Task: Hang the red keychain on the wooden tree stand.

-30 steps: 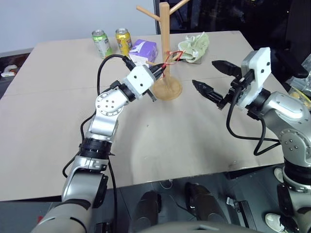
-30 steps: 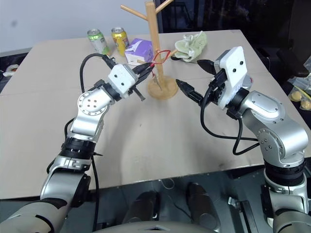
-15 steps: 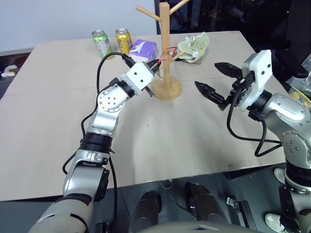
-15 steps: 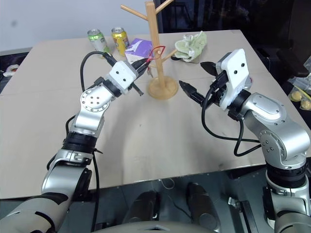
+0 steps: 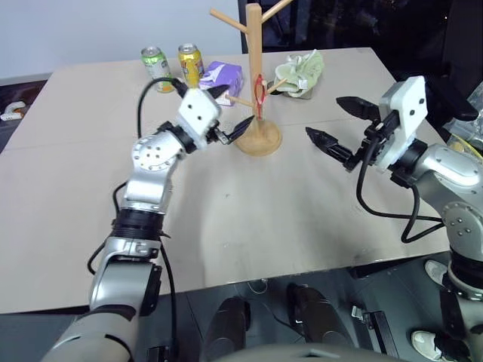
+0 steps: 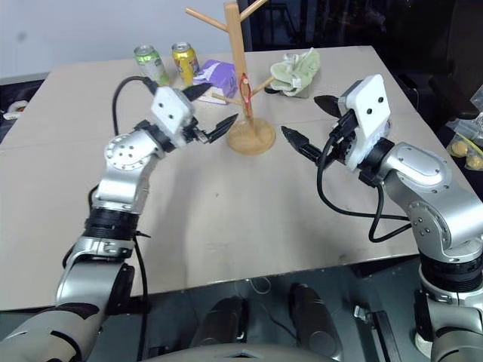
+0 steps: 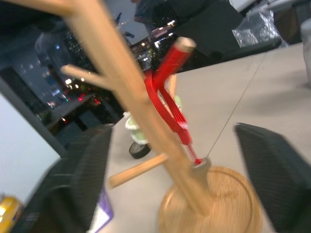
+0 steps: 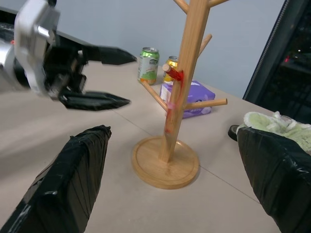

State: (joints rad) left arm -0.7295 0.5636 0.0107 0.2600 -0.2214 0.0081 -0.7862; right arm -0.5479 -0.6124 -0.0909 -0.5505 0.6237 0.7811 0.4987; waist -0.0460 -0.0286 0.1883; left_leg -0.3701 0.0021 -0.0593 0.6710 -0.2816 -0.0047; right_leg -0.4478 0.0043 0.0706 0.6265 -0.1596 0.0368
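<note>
We're seeing the thin red cord keychain (image 5: 259, 87) hanging on a peg of the tall light-wood tree stand (image 5: 256, 72), both black-fingered grippers, left gripper (image 5: 232, 109) and right gripper (image 5: 338, 121), gaping wide and holding nothing

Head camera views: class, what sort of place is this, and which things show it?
Probably a robotics lab or test room: a plain tabletop staged with props: a wooden tree stand, soda cans and a purple tissue pack, with exposed robot cabling.

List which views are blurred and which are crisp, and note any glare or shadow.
Left wrist view: soft and smeared across the wooden tree stand and red keychain. Right wrist view: stand crisp, left gripper slightly soft. Eye views: sharp, even lighting, faint arm shadows on the table, no glare.
</note>
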